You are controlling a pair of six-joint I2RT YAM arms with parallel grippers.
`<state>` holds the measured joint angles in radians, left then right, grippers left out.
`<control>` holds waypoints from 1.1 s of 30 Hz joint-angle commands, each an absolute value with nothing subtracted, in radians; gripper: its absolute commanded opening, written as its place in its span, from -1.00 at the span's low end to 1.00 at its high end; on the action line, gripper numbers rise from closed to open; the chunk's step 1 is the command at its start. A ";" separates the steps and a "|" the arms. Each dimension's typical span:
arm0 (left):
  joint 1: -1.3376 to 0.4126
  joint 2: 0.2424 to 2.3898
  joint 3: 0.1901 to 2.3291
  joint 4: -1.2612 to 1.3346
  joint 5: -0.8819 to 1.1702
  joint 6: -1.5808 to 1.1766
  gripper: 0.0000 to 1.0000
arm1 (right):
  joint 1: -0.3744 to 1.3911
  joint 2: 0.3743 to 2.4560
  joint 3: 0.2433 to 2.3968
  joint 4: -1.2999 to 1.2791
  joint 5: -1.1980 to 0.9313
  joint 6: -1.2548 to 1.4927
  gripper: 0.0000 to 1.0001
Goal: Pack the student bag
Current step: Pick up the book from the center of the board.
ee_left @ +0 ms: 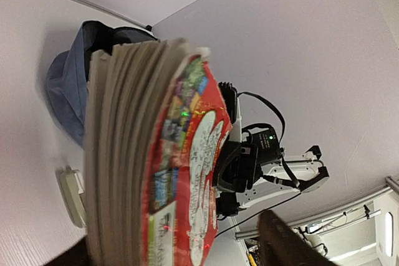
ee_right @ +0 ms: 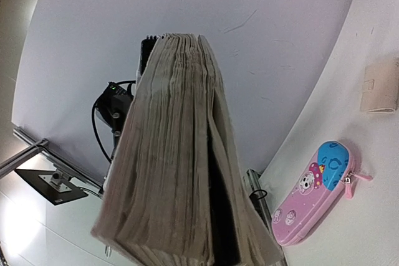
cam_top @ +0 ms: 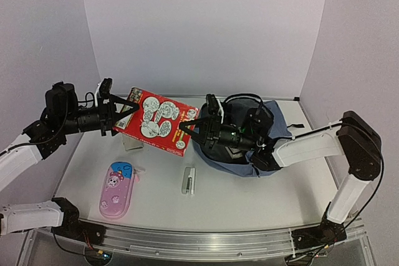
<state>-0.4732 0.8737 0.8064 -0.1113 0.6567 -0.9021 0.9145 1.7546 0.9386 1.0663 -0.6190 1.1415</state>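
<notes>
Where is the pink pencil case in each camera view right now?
Top external: pink pencil case lies lower left, on the table.
Left wrist: not in it.
Right wrist: pink pencil case at lower right.
Shared landmark: the red book, raised above the table, left of centre in top external, filling both wrist views.

A flat white matte surface (cam_top: 249,197) forms the base of a small booth. Behind the surface stands a plain pale lavender-white back wall panel (cam_top: 206,23). A matching left side panel (cam_top: 37,29) and right side panel (cam_top: 368,42) rise from the surface's two sides and meet the back one at sharp corners. Along the surface's near edge lies a ribbed silver aluminium rail (cam_top: 199,244). The light is soft and even, leaving only faint shadows on the surface
</notes>
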 commanded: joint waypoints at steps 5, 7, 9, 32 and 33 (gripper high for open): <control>-0.476 0.928 0.974 -0.323 0.801 -0.746 0.99 | 0.874 1.631 0.989 0.982 -0.767 1.064 -1.00; -0.475 0.947 1.005 -0.364 0.826 -0.718 0.99 | 0.866 1.612 1.000 0.944 -0.819 1.050 -1.00; -0.475 0.965 1.025 -0.403 0.844 -0.691 0.99 | 0.860 1.588 1.005 0.909 -0.864 1.029 -1.00; -0.476 1.014 1.003 -0.356 0.968 -0.698 -0.70 | 0.852 1.513 1.094 0.570 -0.793 0.834 -1.00; -0.476 1.013 1.000 -0.356 0.959 -0.700 -0.81 | 0.848 1.513 1.092 0.567 -0.789 0.834 -1.00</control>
<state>-0.4721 1.0287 0.9995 -0.3969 0.9459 -0.7017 0.8576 1.5272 1.0383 0.5105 -0.8222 0.8484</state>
